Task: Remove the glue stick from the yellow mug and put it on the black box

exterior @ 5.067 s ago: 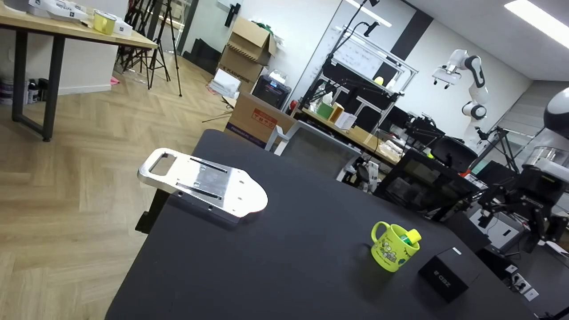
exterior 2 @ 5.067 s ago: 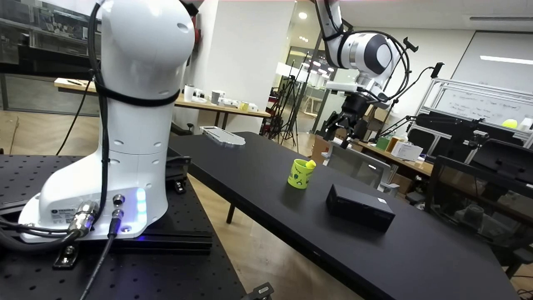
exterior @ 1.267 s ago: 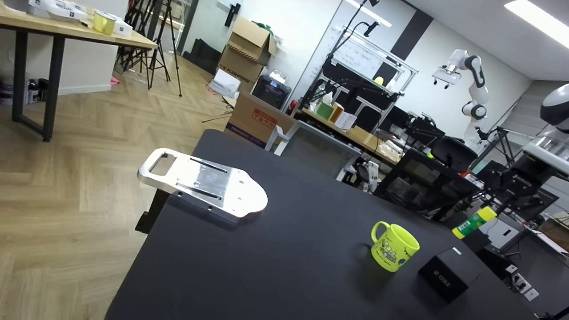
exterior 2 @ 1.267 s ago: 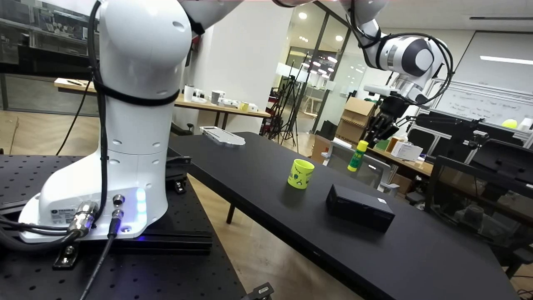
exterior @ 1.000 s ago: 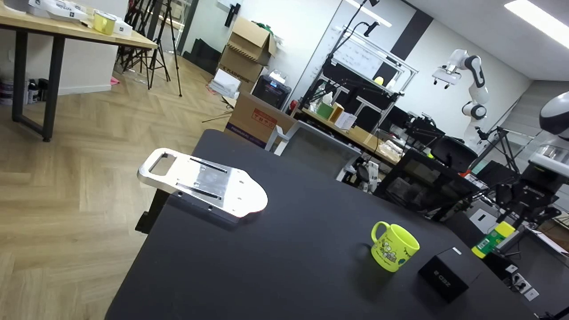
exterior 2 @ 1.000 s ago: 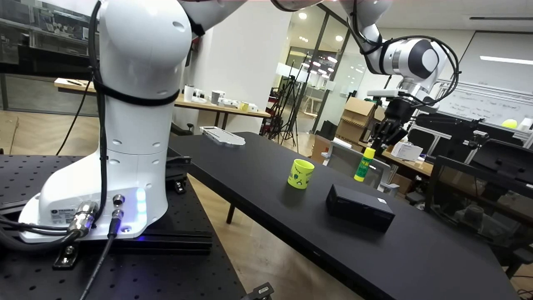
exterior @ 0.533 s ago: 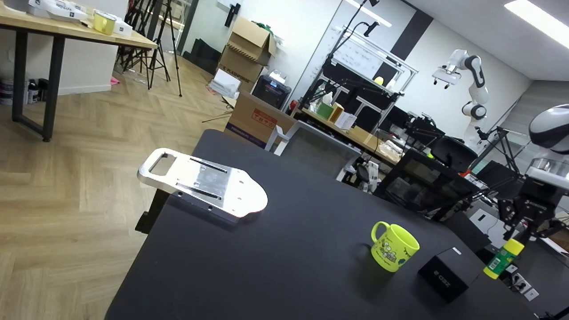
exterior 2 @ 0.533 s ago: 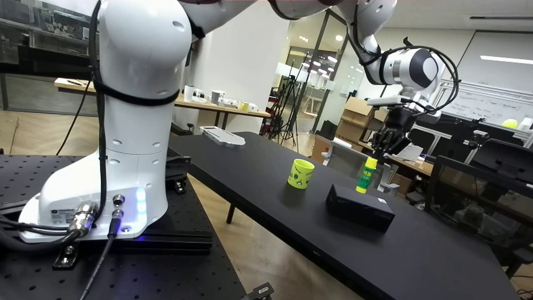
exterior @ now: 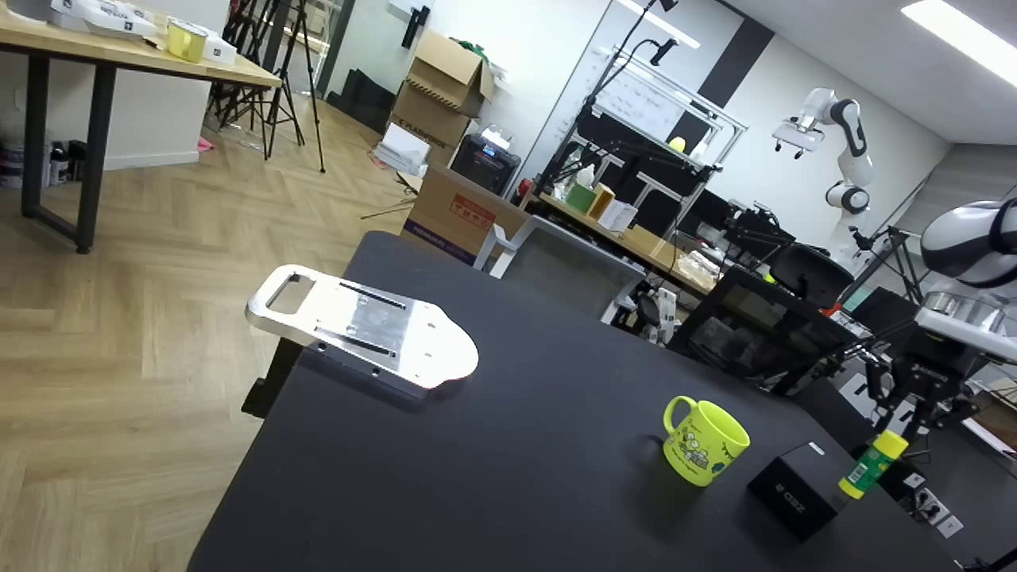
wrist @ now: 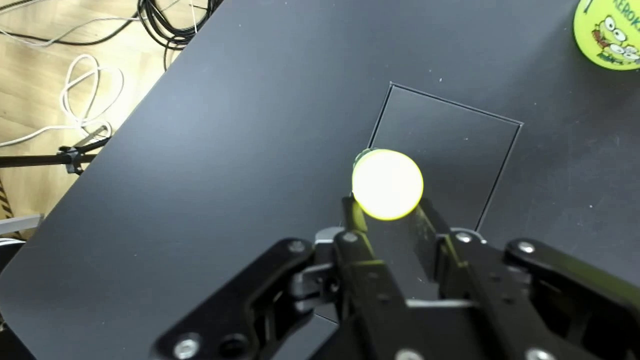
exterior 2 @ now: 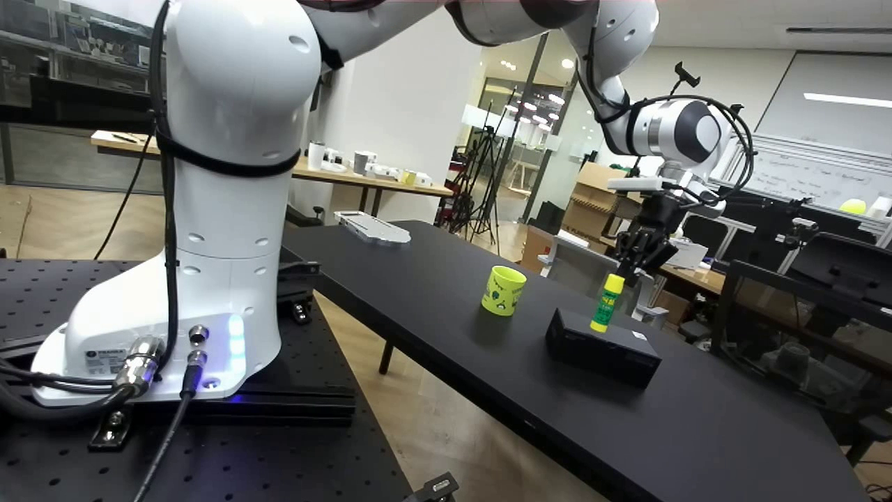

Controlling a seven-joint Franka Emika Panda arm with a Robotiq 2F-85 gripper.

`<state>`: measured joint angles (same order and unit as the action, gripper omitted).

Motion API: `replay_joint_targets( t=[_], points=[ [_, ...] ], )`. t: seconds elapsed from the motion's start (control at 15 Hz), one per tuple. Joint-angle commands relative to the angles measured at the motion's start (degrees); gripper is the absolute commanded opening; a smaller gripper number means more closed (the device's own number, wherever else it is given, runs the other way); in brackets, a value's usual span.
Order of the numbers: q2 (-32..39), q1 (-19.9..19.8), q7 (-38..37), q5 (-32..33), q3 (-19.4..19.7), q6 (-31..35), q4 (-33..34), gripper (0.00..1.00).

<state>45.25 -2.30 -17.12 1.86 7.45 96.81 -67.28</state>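
Note:
The glue stick (exterior 2: pixel 605 305), green with yellow ends, hangs nearly upright beneath my gripper (exterior: pixel 898 429), whose fingers are shut on its upper cap. In the wrist view, the cap's bright round end (wrist: pixel 387 182) sits between the two fingertips (wrist: pixel 354 212). The black box (exterior 2: pixel 599 357) lies flat on the table, and the stick's lower end appears over its top; whether they touch I cannot tell. From the wrist, the stick covers part of the left edge of the box's top face (wrist: pixel 450 145). The yellow mug (exterior: pixel 703 445) stands upright beside the box, with no stick in it.
A silver-white slicer-like tool (exterior: pixel 381 326) lies at the table's far end in both exterior views. A mesh chair (exterior: pixel 564 262) stands close behind the table edge. On the floor past the edge are cables (wrist: pixel 172 30). The robot base (exterior 2: pixel 209 307) is beside the table.
The glue stick, earlier in the mug with my gripper open, is now held clear of it. Over the last half second, gripper and stick shifted left in both exterior views, over the box.

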Motion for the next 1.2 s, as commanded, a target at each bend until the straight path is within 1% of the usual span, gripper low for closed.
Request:
replay_joint_targets(
  t=[0.0, 0.2, 0.4, 0.67, 0.73, 0.8, 0.93, 1.13],
  points=[
    [1.1, -0.7, 0.2, -1.2, -1.0, 1.4, 1.8, 0.07],
    [1.1, -1.0, 0.4, -2.9, -1.7, 3.3, 1.2, 0.07],
    [1.4, -1.1, 0.6, -4.5, -2.2, 3.7, 1.0, 0.07],
    [1.4, -1.0, 0.7, -5.1, -2.0, 4.2, 0.6, 0.07],
    [1.4, -0.8, 0.3, -5.0, -1.9, 4.1, 0.6, 0.24],
    [1.3, -0.7, 0.5, -4.7, -1.8, 3.9, 0.5, 0.54],
    [0.1, -0.3, 0.6, -4.3, -1.8, 4.2, -0.4, 0.54],
    [-3.1, 0.6, 1.1, -3.4, -1.7, 6.0, -2.8, 0.74]
  ],
)
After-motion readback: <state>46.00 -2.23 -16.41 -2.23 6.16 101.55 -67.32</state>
